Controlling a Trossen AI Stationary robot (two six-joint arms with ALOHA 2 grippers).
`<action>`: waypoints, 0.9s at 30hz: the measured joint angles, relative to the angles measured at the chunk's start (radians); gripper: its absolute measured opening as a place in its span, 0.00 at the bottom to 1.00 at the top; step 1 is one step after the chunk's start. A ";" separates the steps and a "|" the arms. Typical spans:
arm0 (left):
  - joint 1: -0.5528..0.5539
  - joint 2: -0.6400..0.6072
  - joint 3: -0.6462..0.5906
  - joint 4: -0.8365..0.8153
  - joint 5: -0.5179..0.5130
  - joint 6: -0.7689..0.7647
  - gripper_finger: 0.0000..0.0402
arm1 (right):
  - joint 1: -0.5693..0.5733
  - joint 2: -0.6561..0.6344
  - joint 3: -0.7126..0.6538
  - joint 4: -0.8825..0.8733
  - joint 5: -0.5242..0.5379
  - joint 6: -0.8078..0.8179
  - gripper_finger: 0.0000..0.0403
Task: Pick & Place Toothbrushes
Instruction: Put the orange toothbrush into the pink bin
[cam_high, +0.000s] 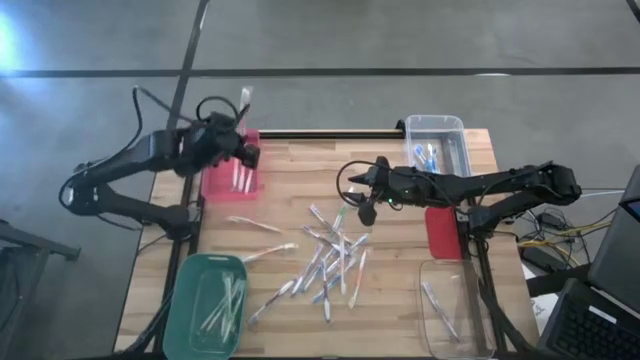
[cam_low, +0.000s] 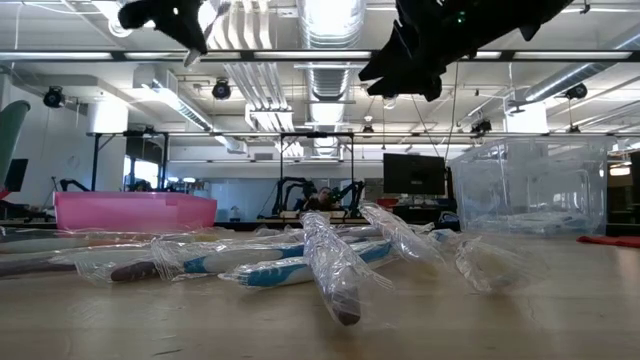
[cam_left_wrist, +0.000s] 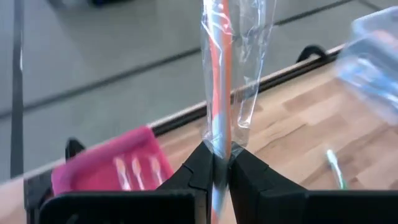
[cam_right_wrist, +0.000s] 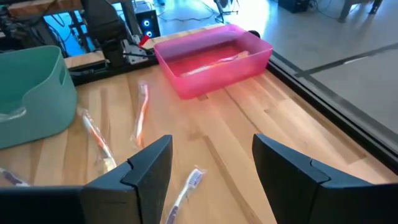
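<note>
Left end effector (cam_high: 243, 150) pinches a pink toothbrush (cam_left_wrist: 219, 74) above the pink bin (cam_high: 216, 180). Let go crooked, it may bounce out. Right end effector (cam_high: 366, 207) hangs open near the bin, over the toothbrush pile (cam_high: 330, 262).

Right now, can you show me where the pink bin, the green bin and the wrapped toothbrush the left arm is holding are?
pink bin (cam_high: 222, 178): high view, its left wall.
green bin (cam_high: 190, 290): high view, bare floor.
wrapped toothbrush (cam_left_wrist: 219, 93): left wrist view, mid-handle.

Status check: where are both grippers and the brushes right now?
Left gripper shut on a pink wrapped toothbrush over the pink bin. Right gripper open, empty, above the toothbrush pile. Nothing in the way.
</note>
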 joint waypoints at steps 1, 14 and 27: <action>0.040 0.004 0.000 -0.003 0.039 0.001 0.08 | 0.000 0.000 0.000 0.000 0.000 0.000 0.54; 0.397 0.178 -0.002 -0.138 0.359 0.005 0.09 | 0.000 -0.001 0.000 -0.033 0.000 -0.019 0.61; 0.558 0.383 -0.003 -0.171 0.590 0.019 0.08 | -0.004 -0.002 0.000 -0.071 0.000 -0.016 0.58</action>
